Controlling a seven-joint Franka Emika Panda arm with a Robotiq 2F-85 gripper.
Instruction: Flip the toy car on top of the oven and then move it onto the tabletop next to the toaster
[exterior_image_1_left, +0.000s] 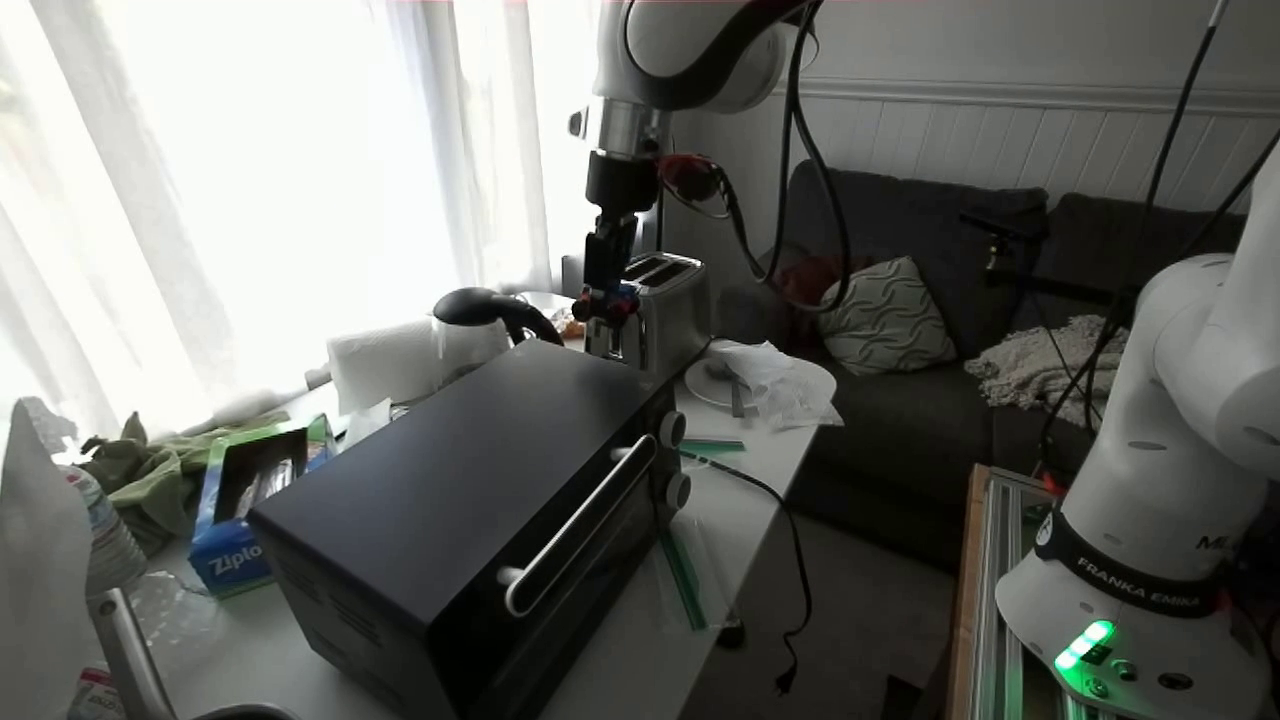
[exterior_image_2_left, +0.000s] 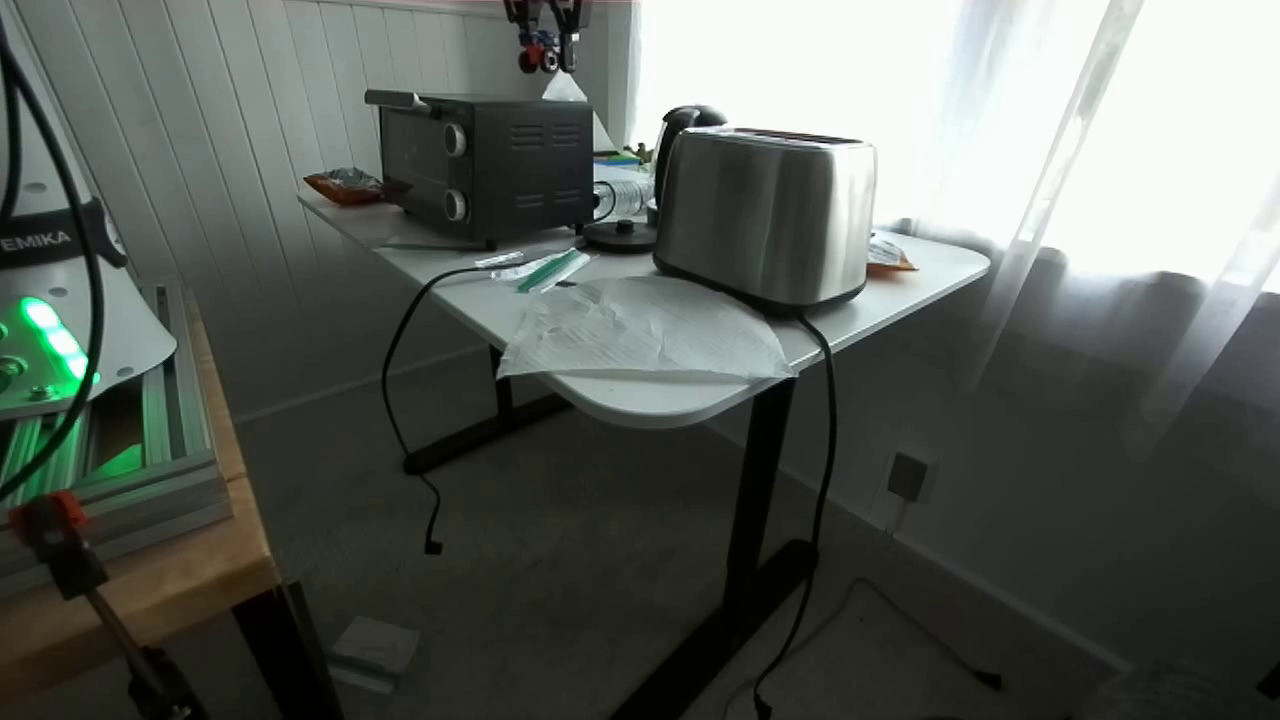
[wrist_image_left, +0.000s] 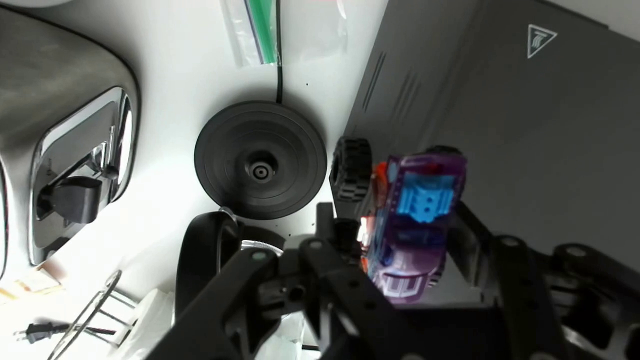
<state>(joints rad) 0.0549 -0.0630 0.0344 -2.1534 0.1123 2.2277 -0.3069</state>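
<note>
Car (wrist_image_left: 420, 240) is being grasped by the gripper (wrist_image_left: 397, 225), pinched between its fingers. In an exterior view, a gap is being shown between wheels and oven (exterior_image_2_left: 530, 160); whether the car is being held over the oven or just past its end is not being settled by the views. Purple shell and blue part are being turned to the wrist camera; exact tilt not being made out. One wheel is being seen nearly whole; the others are being partly covered.

Toaster (exterior_image_1_left: 685, 320) is being partly blocked by gripper and car in an exterior view, and is being cropped by the frame in the wrist view. Kettle (wrist_image_left: 202, 255) is being mostly hidden by the gripper there; its round base (wrist_image_left: 260, 160) is being shown beside it. Arm (exterior_image_1_left: 690, 50) is being cropped at the top. Box (exterior_image_1_left: 225, 565) is being read only as "Ziplo".

Tabletop (exterior_image_2_left: 650, 405): white, round-cornered, being crowded. Plate (exterior_image_1_left: 705, 392) is being partly covered by crumpled wrap (exterior_image_1_left: 775, 375), material uncertain. Cord (exterior_image_1_left: 803, 560) is being hung over the edge.

Room: curtains (exterior_image_1_left: 250, 150) being strongly backlit, window detail being washed out. Panelled wall (exterior_image_2_left: 200, 150), sofa (exterior_image_1_left: 900, 430) and cushion (exterior_image_1_left: 890, 320) are being seen in dim light.
</note>
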